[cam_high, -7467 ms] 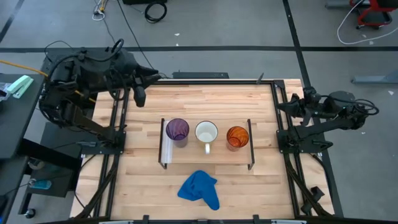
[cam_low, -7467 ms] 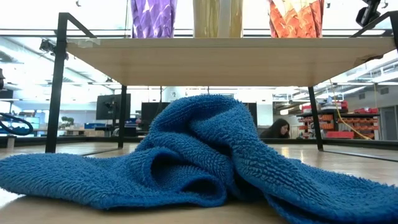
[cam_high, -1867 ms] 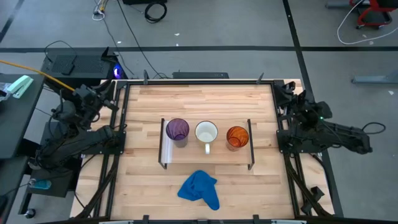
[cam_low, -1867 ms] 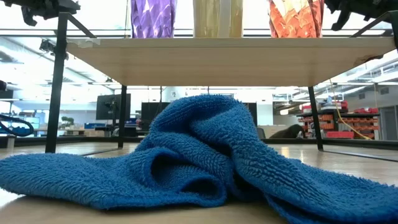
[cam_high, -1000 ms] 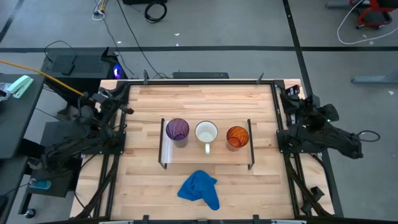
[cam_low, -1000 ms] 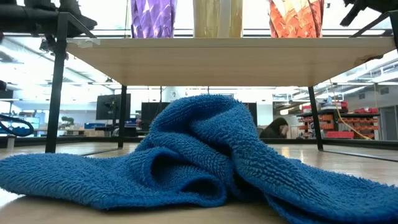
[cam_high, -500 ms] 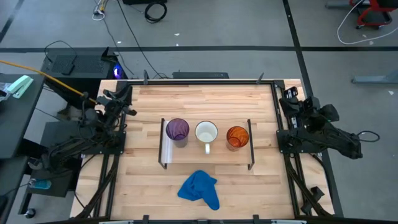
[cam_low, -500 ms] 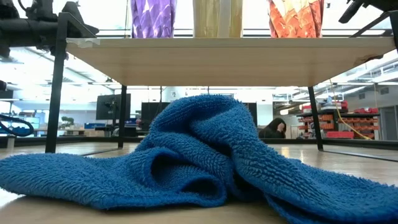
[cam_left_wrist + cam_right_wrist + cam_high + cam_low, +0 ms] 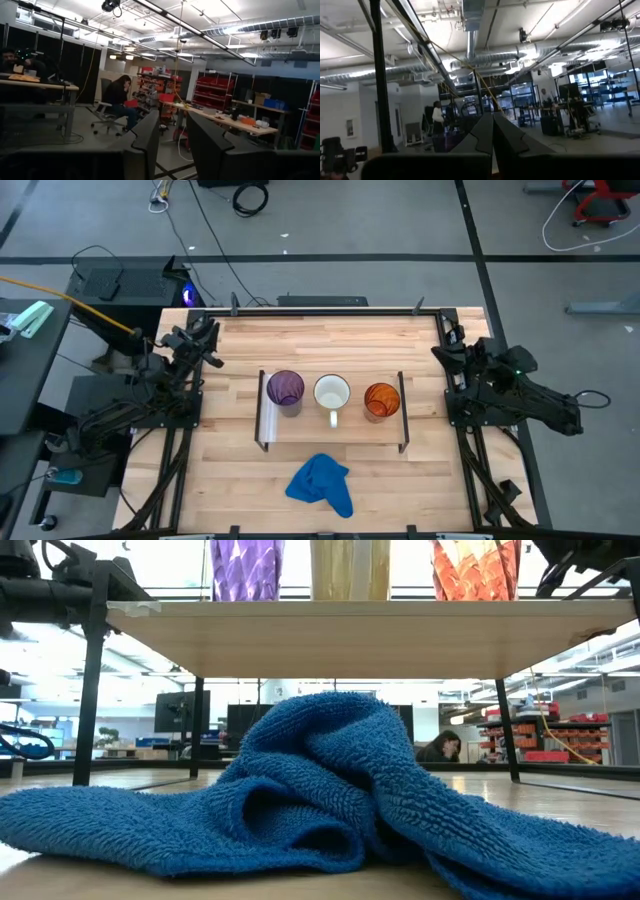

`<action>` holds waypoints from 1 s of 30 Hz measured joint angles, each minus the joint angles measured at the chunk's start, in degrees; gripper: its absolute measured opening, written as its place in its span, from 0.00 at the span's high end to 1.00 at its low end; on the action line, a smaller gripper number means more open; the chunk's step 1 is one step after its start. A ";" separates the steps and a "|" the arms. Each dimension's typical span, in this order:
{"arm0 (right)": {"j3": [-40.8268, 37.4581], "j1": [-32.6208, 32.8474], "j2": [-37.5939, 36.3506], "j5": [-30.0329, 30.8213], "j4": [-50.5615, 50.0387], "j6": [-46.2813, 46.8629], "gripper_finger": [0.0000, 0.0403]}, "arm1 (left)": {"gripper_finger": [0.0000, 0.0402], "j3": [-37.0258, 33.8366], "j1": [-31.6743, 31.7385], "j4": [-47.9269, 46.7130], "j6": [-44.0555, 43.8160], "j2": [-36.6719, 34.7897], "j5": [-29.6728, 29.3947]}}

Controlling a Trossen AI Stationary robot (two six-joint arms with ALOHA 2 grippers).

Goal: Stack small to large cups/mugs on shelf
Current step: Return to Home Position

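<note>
Three vessels stand in a row on the low wooden shelf (image 9: 350,426): a translucent purple cup (image 9: 285,389) at the left, a white mug (image 9: 332,393) in the middle with its handle toward the near edge, and a translucent orange cup (image 9: 381,399) at the right. Their bases show in the low view on the shelf board (image 9: 370,636). My left gripper (image 9: 207,338) is open and empty over the table's left edge, left of the shelf. My right gripper (image 9: 443,352) is shut and empty at the table's right edge, right of the orange cup.
A crumpled blue cloth (image 9: 322,485) lies on the tabletop near the front edge, in front of the shelf; it fills the low view (image 9: 320,790). Black frame rails run along the table's left and right edges. People sit in the room beyond (image 9: 120,97).
My left gripper has crept toward the table's left, a little farther over the left edge. My right gripper has turned almost in place at the table's right edge. The cups, the mug and the cloth have stayed where they were.
</note>
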 joint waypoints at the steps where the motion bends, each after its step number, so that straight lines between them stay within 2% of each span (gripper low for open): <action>1: -0.01 0.00 0.00 0.01 0.02 -0.31 0.97 | 0.73 0.02 0.00 0.00 0.00 0.00 0.00; 4: -0.97 0.00 0.00 0.70 2.14 -0.54 0.97 | 0.73 0.00 0.00 -0.17 -0.02 0.00 0.00; 11: -6.10 0.00 0.00 1.55 14.27 0.09 0.97 | 0.73 0.02 0.00 -1.31 -0.41 0.00 0.00; 20: -11.01 0.00 -0.02 1.57 16.98 3.02 0.97 | 0.73 0.02 0.02 -3.72 -1.92 0.00 0.00; 30: -11.08 0.00 0.07 1.57 10.41 3.81 0.97 | 0.73 0.04 0.00 -9.79 -4.40 0.00 0.00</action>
